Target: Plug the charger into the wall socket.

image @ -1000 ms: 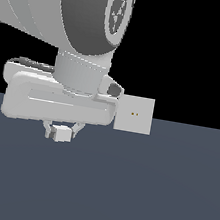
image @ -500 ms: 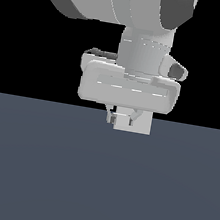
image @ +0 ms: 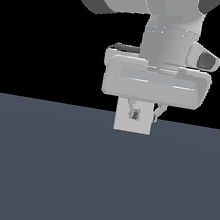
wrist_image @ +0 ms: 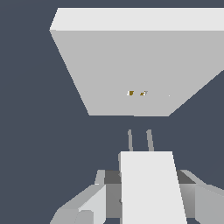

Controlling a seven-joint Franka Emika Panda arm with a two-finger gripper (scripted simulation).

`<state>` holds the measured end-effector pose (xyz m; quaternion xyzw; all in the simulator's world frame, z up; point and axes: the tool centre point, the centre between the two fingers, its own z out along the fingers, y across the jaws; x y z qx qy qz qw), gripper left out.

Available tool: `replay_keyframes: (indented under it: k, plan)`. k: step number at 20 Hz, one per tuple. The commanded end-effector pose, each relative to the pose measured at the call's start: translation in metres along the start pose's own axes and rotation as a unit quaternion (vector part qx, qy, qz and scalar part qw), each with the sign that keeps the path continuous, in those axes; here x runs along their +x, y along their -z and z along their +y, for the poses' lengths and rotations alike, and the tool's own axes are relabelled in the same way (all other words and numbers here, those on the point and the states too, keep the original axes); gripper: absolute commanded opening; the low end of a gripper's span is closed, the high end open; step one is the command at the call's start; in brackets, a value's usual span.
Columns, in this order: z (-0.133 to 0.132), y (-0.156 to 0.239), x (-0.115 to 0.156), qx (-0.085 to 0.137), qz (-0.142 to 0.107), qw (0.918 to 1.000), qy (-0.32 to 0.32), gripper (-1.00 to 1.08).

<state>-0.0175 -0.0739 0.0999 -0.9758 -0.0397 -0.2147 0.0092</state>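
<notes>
Wrist view: the gripper (wrist_image: 146, 192) is closed on the charger (wrist_image: 151, 183), whose two prongs (wrist_image: 140, 140) point toward the wall socket (wrist_image: 135, 70) and stop short of its two small yellowish holes (wrist_image: 136, 93). Exterior view: the arm's hand (image: 154, 84) hangs directly in front of the upright socket plate, which stands on the dark floor (image: 95, 180).
</notes>
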Motion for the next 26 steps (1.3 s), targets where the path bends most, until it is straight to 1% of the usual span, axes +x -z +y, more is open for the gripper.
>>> replay_keyframes:
  k: [1,9,19,26]
  plan:
    - [0.001,0.001,0.000,-0.001,0.000,1.0000,-0.002,-1.00]
    - [0.001,-0.002,0.004,-0.001,0.000,1.0000,-0.002,-1.00]
    - [0.001,-0.016,0.036,-0.002,-0.001,1.0000,-0.001,-1.00]
    - [0.001,-0.020,0.044,-0.002,-0.001,1.0000,-0.002,-1.00]
